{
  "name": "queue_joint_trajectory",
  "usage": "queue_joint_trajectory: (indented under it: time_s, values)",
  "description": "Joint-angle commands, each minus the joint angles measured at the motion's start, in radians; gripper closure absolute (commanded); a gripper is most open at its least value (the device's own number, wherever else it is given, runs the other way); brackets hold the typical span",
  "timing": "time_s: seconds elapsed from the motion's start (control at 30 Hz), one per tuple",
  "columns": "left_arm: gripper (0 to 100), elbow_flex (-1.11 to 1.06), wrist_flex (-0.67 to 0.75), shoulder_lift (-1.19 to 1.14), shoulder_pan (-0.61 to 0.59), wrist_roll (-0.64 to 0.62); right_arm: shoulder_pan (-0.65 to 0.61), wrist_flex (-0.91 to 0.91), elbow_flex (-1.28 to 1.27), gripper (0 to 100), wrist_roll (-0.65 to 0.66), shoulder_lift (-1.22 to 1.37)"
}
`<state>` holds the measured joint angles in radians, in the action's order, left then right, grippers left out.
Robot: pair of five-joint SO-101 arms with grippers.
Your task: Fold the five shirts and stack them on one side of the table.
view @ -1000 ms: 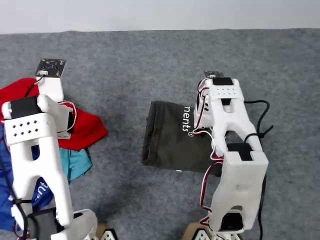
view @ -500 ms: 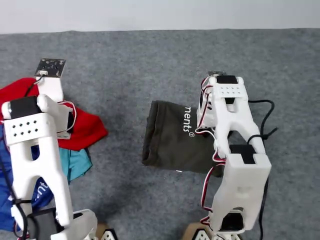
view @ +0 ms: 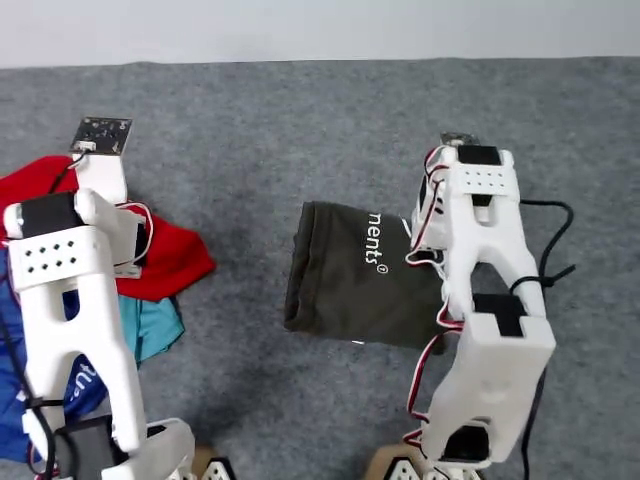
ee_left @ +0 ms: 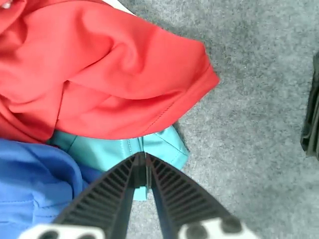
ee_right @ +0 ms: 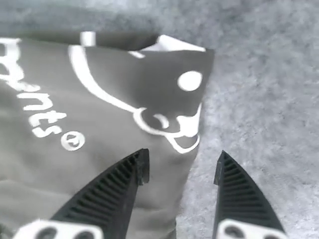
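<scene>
A dark olive shirt (view: 355, 280) with white print lies folded at the table's middle; in the right wrist view the same olive shirt (ee_right: 89, 114) shows its printed corner. My right gripper (ee_right: 182, 167) hangs open just above that corner, one finger over the cloth and one over bare felt. At the left edge lies a heap of a red shirt (view: 165, 255), a teal shirt (view: 150, 325) and a blue shirt (view: 20, 370). My left gripper (ee_left: 145, 172) is shut and empty, its tips over the teal shirt (ee_left: 124, 147) beneath the red shirt (ee_left: 99, 69).
Grey felt table (view: 300, 130) stretches bare at the back and on the far right. A white wall runs along the table's rear edge. The left arm's body (view: 70, 290) covers part of the heap.
The right arm has shifted to the right, off the olive shirt's middle toward its right edge. The left arm and the heap have not moved.
</scene>
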<state>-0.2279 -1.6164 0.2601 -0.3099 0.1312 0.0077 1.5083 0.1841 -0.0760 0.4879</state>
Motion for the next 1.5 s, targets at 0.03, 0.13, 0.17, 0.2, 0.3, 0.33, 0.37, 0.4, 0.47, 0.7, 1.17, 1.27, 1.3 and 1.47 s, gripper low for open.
queue_joint_trajectory:
  time_s: [0.03,0.13,0.17,0.2,0.3,0.33,0.37,0.4,0.47,0.7,1.17,1.27,1.3,1.47]
  values:
    - [100,0.001,0.006,0.029,0.008,-0.008,-0.008,-0.015,0.048,76.8,0.003,0.030]
    - [100,-0.027,0.006,0.029,0.008,-0.008,-0.045,-0.015,0.049,76.8,0.003,0.047]
    - [100,-0.031,0.006,0.029,0.008,-0.008,-0.056,-0.015,0.049,76.8,0.003,0.050]
    - [100,-0.033,0.006,0.029,0.008,-0.008,-0.065,-0.015,0.049,76.8,0.003,0.051]
    - [100,-0.030,0.008,0.029,0.008,-0.008,-0.081,-0.016,0.049,76.8,0.003,0.058]
    - [100,-0.030,0.008,0.031,0.008,-0.008,-0.082,-0.016,0.049,76.7,0.003,0.059]
    - [100,-0.030,0.008,0.031,0.008,-0.008,-0.084,-0.016,0.048,75.8,0.003,0.061]
    - [100,-0.030,0.008,0.031,0.008,-0.008,-0.084,-0.016,0.048,74.0,0.003,0.067]
    - [100,-0.030,0.008,0.031,0.009,-0.008,-0.077,-0.016,0.048,69.5,0.002,0.087]
    - [100,-0.030,0.008,0.031,0.009,-0.008,-0.081,-0.027,0.048,68.0,0.002,0.139]
    - [100,-0.030,0.008,0.031,0.009,-0.008,-0.074,-0.025,0.060,95.4,0.011,0.154]
    - [100,-0.030,0.008,0.031,0.009,-0.008,-0.047,-0.013,0.089,98.9,0.012,0.154]
    - [100,-0.030,0.008,0.032,0.009,-0.008,-0.030,0.001,0.106,98.6,0.012,0.154]
    - [100,-0.030,0.008,0.032,0.009,-0.008,0.070,0.041,0.192,99.0,0.132,0.111]
